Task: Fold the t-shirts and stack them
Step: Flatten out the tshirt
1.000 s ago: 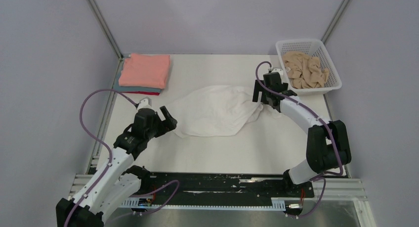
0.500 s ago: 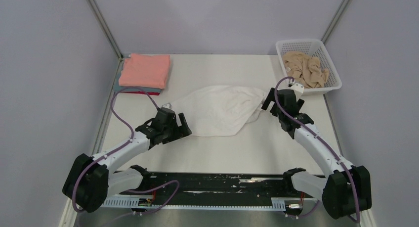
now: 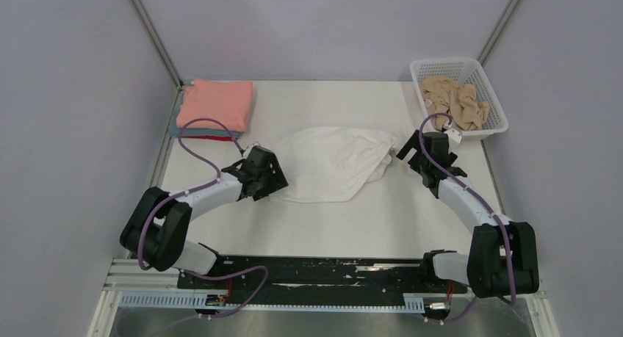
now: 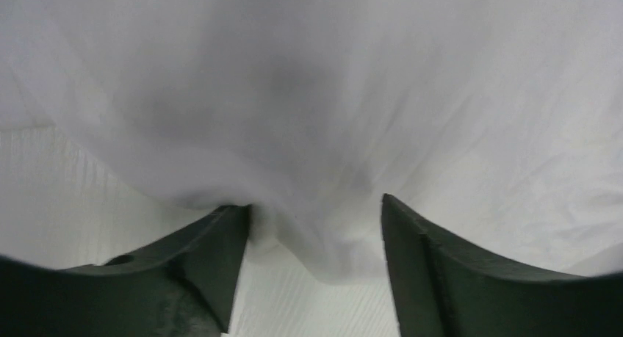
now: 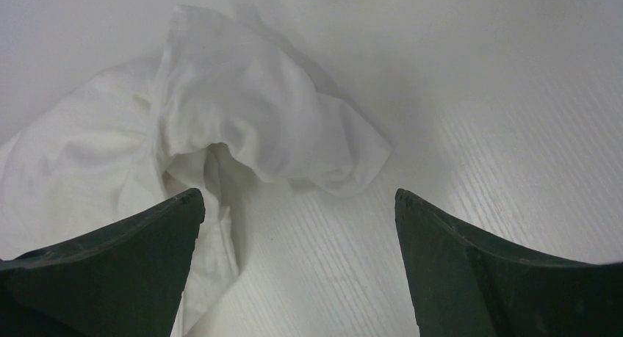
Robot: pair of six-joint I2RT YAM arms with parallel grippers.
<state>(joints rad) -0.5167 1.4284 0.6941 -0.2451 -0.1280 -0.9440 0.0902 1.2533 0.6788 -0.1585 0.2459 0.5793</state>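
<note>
White shirt (image 3: 330,164) lies crumpled mid-table, left gripper (image 3: 278,177) and right gripper (image 3: 408,147) both spread apart at its ends; basket (image 3: 444,61) holds the tan shirt (image 3: 452,102).

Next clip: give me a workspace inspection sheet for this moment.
Surface: white table, faint grain, no spills seen.
Job's things: white shirt crumpled mid-table; folded stack, pink on top, far left corner; tan shirt bunched in basket, far right.
Clutter: nothing seen.
Hands: left hand open, white shirt's edge between its fingers; right hand open, the shirt's bunched corner ahead, not gripped.
Cables: purple cables loop at both wrists.
Surroundings: plain walls, metal frame posts.
</note>
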